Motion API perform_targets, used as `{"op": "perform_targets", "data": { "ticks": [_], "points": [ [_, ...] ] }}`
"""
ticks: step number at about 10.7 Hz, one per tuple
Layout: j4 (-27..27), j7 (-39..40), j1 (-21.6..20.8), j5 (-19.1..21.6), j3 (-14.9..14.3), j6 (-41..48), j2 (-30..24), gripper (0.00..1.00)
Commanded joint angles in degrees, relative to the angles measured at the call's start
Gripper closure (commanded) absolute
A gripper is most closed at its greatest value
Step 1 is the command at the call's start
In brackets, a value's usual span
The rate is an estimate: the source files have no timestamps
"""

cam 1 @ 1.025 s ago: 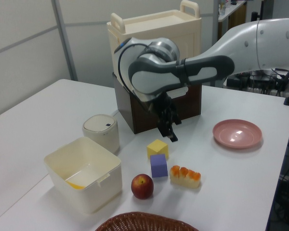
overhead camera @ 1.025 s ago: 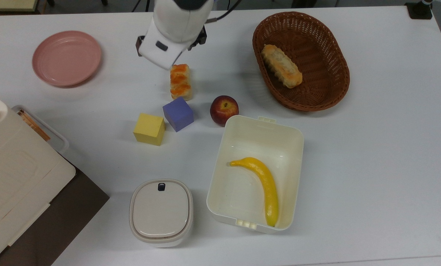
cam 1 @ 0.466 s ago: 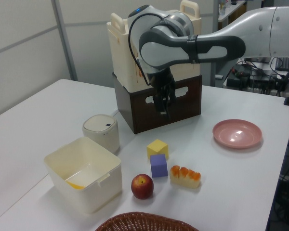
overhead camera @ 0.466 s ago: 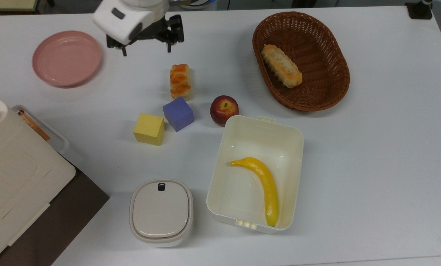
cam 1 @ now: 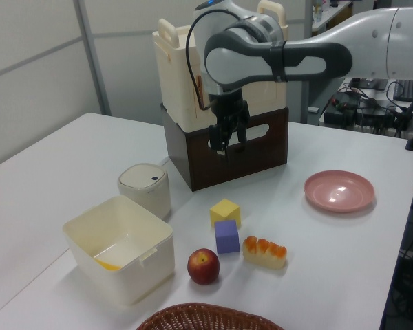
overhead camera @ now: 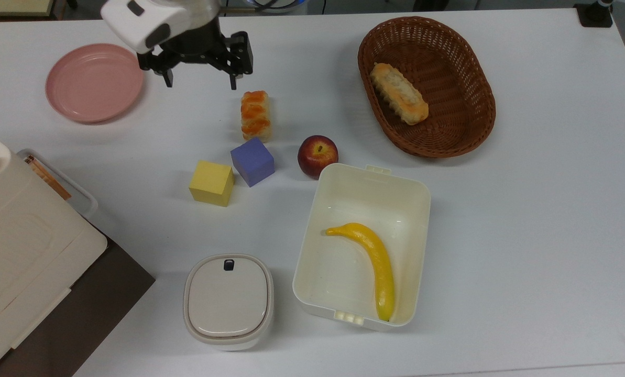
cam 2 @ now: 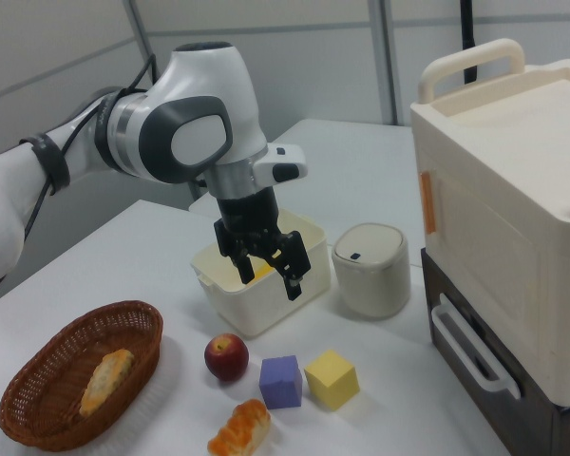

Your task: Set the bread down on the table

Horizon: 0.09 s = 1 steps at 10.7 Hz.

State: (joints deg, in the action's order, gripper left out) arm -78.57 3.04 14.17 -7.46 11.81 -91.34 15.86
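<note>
The bread (overhead camera: 255,115), a short braided roll with an orange glazed top, lies flat on the white table (overhead camera: 527,209), just beyond the purple cube (overhead camera: 252,161). It also shows in the left view (cam 1: 265,252) and the right view (cam 2: 239,429). My gripper (overhead camera: 201,79) hangs in the air above the table, between the pink plate and the bread, to the bread's upper left in the top view. It is open with nothing between its fingers. The left view has the gripper (cam 1: 228,142) high in front of the brown crate, and the right view has the gripper (cam 2: 268,280) well above the bread.
A pink plate (overhead camera: 95,82) lies at the top view's upper left. A wicker basket (overhead camera: 464,136) holds a longer pale loaf (overhead camera: 398,100). Near the bread are an apple (overhead camera: 317,155) and a yellow cube (overhead camera: 211,182). An open cream box (overhead camera: 375,175) holds a banana (overhead camera: 372,262), beside a lidded pot (overhead camera: 228,301). Stacked crates (overhead camera: 24,251) stand at the top view's left.
The gripper rose off the bread, swung toward the top view's upper left and turned, then drifted slightly back. The bread has stayed in place on the table.
</note>
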Motion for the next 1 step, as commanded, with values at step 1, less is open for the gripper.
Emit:
{"op": "perform_targets", "data": {
  "ticks": [1],
  "points": [
    [-0.71, -0.05, -9.73, 6.92, -13.87, -0.86, -2.68, 0.00]
  ]
}}
